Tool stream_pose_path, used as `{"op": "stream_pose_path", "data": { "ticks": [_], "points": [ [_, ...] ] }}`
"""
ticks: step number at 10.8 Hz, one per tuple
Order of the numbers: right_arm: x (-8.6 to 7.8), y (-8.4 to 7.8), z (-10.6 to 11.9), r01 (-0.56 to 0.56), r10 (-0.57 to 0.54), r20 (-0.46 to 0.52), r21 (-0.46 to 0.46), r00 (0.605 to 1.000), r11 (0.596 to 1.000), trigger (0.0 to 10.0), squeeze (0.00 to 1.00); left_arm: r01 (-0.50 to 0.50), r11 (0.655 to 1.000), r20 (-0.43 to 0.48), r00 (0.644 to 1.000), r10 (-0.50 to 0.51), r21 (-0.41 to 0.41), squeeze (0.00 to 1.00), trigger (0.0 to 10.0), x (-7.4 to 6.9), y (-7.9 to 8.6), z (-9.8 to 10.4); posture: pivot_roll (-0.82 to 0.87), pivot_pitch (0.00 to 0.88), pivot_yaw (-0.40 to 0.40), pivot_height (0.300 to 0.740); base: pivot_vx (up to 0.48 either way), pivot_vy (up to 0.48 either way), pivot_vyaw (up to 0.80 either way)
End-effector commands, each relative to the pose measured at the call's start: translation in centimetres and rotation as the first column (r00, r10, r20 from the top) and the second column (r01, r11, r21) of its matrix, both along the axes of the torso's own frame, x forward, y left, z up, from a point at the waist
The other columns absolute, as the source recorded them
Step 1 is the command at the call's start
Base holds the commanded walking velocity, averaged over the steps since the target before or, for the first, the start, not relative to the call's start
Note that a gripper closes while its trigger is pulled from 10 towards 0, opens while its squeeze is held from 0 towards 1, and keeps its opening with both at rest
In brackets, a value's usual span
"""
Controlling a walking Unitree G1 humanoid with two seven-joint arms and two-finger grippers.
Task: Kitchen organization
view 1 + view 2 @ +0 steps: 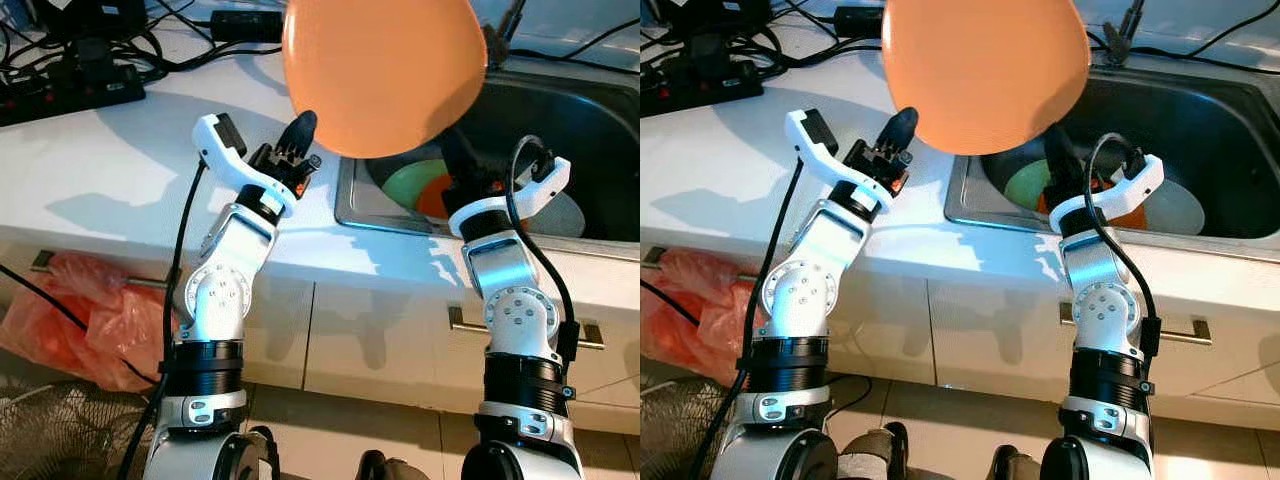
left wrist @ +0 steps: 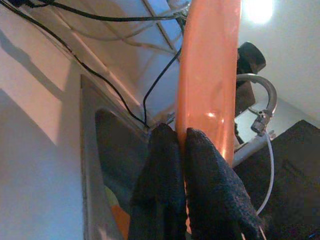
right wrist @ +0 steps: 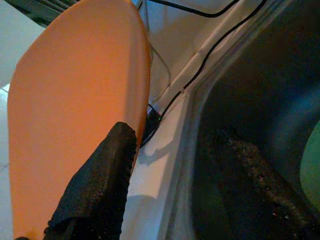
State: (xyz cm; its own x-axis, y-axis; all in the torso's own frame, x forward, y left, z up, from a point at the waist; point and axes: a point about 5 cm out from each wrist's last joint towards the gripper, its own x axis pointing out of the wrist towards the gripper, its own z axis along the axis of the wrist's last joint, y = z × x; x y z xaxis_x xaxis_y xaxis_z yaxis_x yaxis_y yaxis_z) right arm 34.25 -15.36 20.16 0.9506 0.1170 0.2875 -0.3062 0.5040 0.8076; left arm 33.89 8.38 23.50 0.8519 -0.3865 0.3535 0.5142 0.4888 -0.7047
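An orange plate [image 1: 385,70] is hanging in the air over the desk [image 1: 110,165] edge and the sink [image 1: 560,120], tilted up on its rim. The left gripper [image 1: 300,135] is pinching that rim, jaws closed on it. The right gripper [image 1: 455,160] is held level over the sink with jaws spread apart, just above a green plate [image 1: 410,185] and another orange dish [image 1: 432,200].
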Motion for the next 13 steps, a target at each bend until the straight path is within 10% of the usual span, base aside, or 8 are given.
{"op": "stream_pose_path", "data": {
  "ticks": [1, 9, 10, 13],
  "points": [
    [-0.2, -0.1, 1.1, -0.006, 0.006, 0.039, 0.010, 0.999, 1.000, 10.0, 0.00, 0.080, 0.995, 0.048, 0.996, -0.077, -0.062, 0.00, 10.0, -0.7, -2.1, 1.0, 0.19, 0.154, -0.001, 0.740, 0.000, 0.000, 0.00],
    [-0.2, -0.4, 1.5, 0.001, -0.004, 0.063, 0.046, 0.998, 0.999, 10.0, 0.00, 0.189, 0.982, 0.027, 0.982, -0.189, 0.022, 0.00, 10.0, -1.3, -3.5, 0.1, 0.19, 0.155, 0.002, 0.740, 0.000, 0.000, 0.00],
    [-0.1, -0.4, 1.5, 0.009, -0.012, 0.061, 0.044, 0.998, 0.999, 0.0, 0.00, 0.188, 0.982, 0.026, 0.982, -0.188, 0.024, 0.00, 10.0, -1.3, -3.5, 0.1, 0.19, 0.154, 0.002, 0.740, 0.000, 0.000, 0.00],
    [-0.1, -0.5, 1.6, 0.002, -0.007, 0.068, 0.059, 0.998, 0.998, 0.0, 0.00, 0.149, 0.989, 0.015, 0.989, -0.149, 0.019, 0.00, 10.0, -1.0, -3.1, 0.1, 0.19, 0.153, 0.002, 0.740, 0.000, 0.000, 0.00]
  ]
}}
